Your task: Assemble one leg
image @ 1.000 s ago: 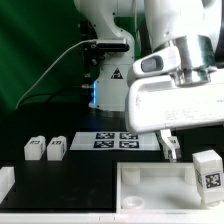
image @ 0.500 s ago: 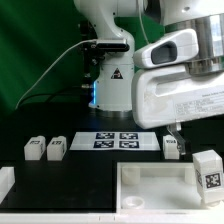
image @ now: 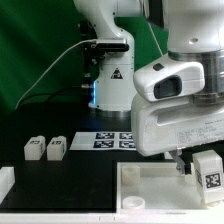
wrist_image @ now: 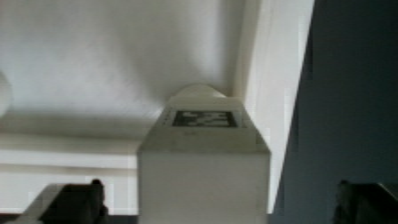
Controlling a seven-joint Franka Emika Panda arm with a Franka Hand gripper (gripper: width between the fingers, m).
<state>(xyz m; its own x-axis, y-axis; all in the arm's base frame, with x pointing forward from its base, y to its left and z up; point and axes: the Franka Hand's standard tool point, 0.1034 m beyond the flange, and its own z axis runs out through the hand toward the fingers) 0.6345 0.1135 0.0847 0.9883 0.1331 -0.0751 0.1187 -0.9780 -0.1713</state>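
Observation:
In the wrist view a white leg [wrist_image: 205,160] with a black-and-white tag on its face lies between my fingers. My gripper [wrist_image: 214,203] is open, with dark fingertips [wrist_image: 75,200] wide of the leg on both sides and not touching it. In the exterior view my gripper [image: 184,162] hangs low at the right, just beside a tagged leg [image: 207,170] that stands at the white square top [image: 150,185]. Two more legs [image: 35,148] [image: 56,148] sit side by side at the left. A fourth leg is hidden behind my hand.
The marker board [image: 112,140] lies flat behind the top, partly covered by my hand. A white block [image: 5,182] stands at the exterior view's left edge. The robot base [image: 110,85] rises behind, before a green backdrop.
My hand has moved level toward the exterior view's right, now covering the leg that showed beside the marker board and reaching the leg at the top's right side.

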